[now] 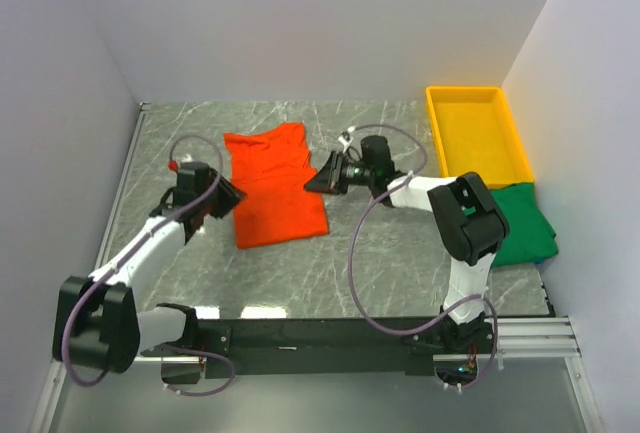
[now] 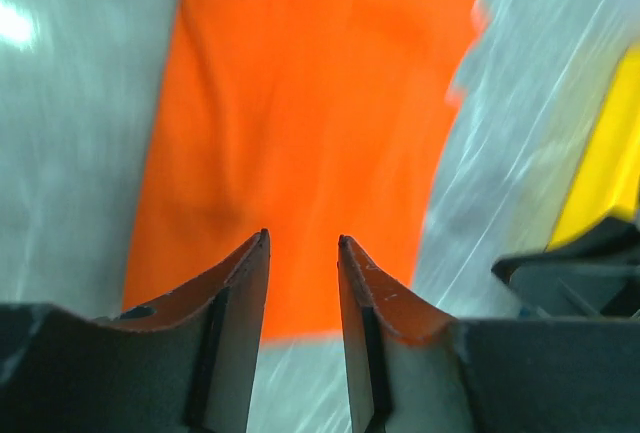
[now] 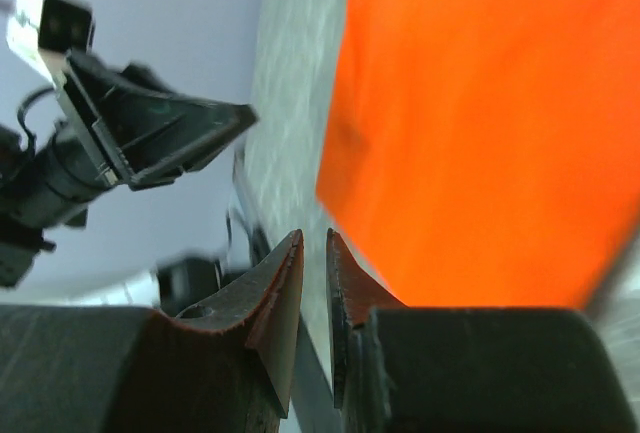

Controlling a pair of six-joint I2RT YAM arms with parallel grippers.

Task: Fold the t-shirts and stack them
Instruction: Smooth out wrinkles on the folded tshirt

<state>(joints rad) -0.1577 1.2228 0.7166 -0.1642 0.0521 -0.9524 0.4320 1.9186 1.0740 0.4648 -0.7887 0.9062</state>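
The orange-red t-shirt [image 1: 272, 185] lies flat on the marble table, partly folded into a tall strip. It also shows in the left wrist view [image 2: 300, 103] and the right wrist view [image 3: 480, 123]. My left gripper [image 1: 226, 199] is just off its left edge; its jaws [image 2: 302, 243] are open and empty, about halfway along the shirt's length. My right gripper [image 1: 318, 178] is at the shirt's right edge; its jaws [image 3: 314, 238] stand a narrow gap apart with nothing between them. The dark green t-shirt [image 1: 525, 225] lies folded at the right, partly hidden by the right arm.
A yellow plastic tray [image 1: 478, 133] stands at the back right by the wall, just behind the green shirt. White walls close in the table on the left, back and right. The black rail [image 1: 330, 335] with the arm bases runs along the near edge.
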